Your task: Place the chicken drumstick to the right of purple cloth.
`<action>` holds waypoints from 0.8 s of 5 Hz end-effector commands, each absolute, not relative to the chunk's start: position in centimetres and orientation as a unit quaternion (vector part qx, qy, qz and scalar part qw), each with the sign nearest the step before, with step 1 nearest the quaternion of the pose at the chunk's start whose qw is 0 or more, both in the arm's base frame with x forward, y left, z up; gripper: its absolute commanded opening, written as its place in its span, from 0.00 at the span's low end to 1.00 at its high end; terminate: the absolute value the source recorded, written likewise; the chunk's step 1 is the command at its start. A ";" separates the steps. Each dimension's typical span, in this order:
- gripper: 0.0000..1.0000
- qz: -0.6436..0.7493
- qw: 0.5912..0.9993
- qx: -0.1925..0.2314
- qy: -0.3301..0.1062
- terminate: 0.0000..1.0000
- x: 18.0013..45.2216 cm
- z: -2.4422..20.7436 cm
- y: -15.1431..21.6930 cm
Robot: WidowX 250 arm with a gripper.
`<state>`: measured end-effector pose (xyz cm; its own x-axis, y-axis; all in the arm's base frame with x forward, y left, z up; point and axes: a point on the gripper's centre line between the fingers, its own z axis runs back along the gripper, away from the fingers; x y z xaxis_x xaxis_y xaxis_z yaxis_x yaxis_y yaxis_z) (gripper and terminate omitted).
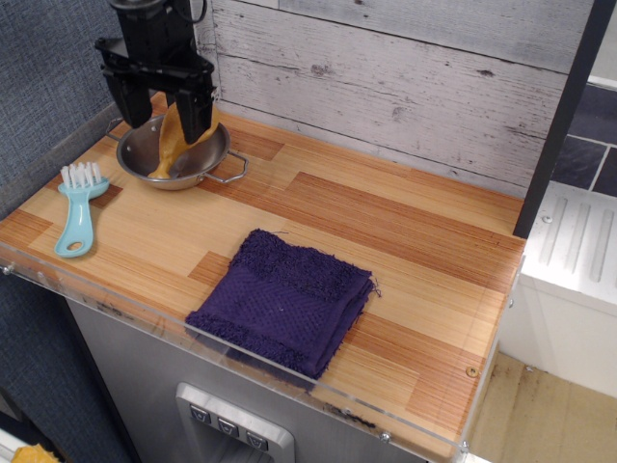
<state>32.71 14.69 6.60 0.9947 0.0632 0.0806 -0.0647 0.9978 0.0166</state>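
Note:
The yellow-tan chicken drumstick (172, 140) leans in a steel bowl (207, 159) at the back left of the counter, bone tip down toward the bowl's front. My black gripper (161, 125) hangs over the bowl, open. Its two fingers (197, 111) straddle the drumstick's thick upper end, and I cannot tell whether they touch it. The purple cloth (284, 301) lies folded near the front edge at mid-counter, well away from the gripper. The wood to the right of the cloth is bare.
A light blue brush (79, 212) with white bristles lies at the left front of the bowl. A grey plank wall runs behind the counter. A clear acrylic lip (289, 371) edges the front. A dark post (564, 116) stands at the right.

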 end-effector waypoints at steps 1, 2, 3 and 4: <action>1.00 0.027 0.998 0.045 -0.024 0.00 32.6 5.3 16.1; 1.00 0.030 0.998 0.046 -0.017 0.00 32.8 4.5 16.8; 1.00 0.029 0.999 0.042 -0.009 0.00 33.2 3.7 17.0; 0.00 0.035 0.998 0.042 -0.006 0.00 33.4 3.1 16.1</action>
